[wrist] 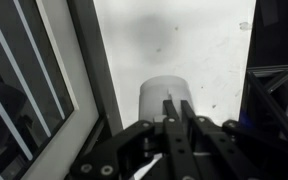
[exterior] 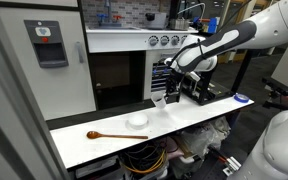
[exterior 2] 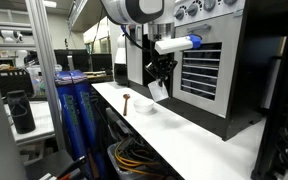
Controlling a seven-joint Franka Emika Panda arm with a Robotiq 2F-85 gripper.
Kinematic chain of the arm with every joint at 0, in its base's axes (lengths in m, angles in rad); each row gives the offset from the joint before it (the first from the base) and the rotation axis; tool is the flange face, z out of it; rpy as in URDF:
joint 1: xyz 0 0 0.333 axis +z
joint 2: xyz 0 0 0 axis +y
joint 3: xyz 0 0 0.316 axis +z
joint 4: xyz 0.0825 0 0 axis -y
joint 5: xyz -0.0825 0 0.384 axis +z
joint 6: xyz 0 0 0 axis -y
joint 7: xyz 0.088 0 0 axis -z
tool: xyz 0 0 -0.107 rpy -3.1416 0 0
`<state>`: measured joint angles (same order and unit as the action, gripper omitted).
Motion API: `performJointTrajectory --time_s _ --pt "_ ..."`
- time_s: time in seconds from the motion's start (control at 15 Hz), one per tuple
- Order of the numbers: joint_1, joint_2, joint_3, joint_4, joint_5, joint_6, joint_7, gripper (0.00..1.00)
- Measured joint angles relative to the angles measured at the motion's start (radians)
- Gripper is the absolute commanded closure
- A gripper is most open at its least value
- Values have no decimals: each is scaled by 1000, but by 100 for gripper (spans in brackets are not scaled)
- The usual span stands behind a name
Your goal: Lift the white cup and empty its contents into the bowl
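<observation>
My gripper point(wrist: 174, 112) is shut, its two fingers pinched close together on the wall of the white cup point(wrist: 164, 93). In both exterior views the white cup point(exterior: 160, 99) point(exterior 2: 158, 90) hangs from the gripper point(exterior: 168, 92) just above the white table, tilted. No contents can be seen in it in any view. The shallow white bowl point(exterior: 137, 121) point(exterior 2: 143, 108) sits on the table a short way from the cup, toward the spoon side. The bowl is out of the wrist view.
A brown wooden spoon point(exterior: 104, 135) point(exterior 2: 129, 100) lies beyond the bowl. A blue disc point(exterior: 242, 98) rests at the other end of the long white table point(exterior: 184, 118). A silver oven front point(exterior: 119, 80) and a vented cabinet point(exterior 2: 199, 75) stand close behind the table.
</observation>
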<state>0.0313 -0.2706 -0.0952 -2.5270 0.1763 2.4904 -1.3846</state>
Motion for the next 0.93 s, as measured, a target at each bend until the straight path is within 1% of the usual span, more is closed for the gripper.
performJointTrajectory --time_s 0.07,0.13,0.4,0.6,0.93 --pt "0 0 0 0 0 0 0 91" --pt "0 0 0 0 0 0 0 98" --pt "1 0 0 0 -18 0 1 98" --pt "1 -3 5 2 -106 -25 27 98" --pt "2 -4 36 24 -246 -62 81 98"
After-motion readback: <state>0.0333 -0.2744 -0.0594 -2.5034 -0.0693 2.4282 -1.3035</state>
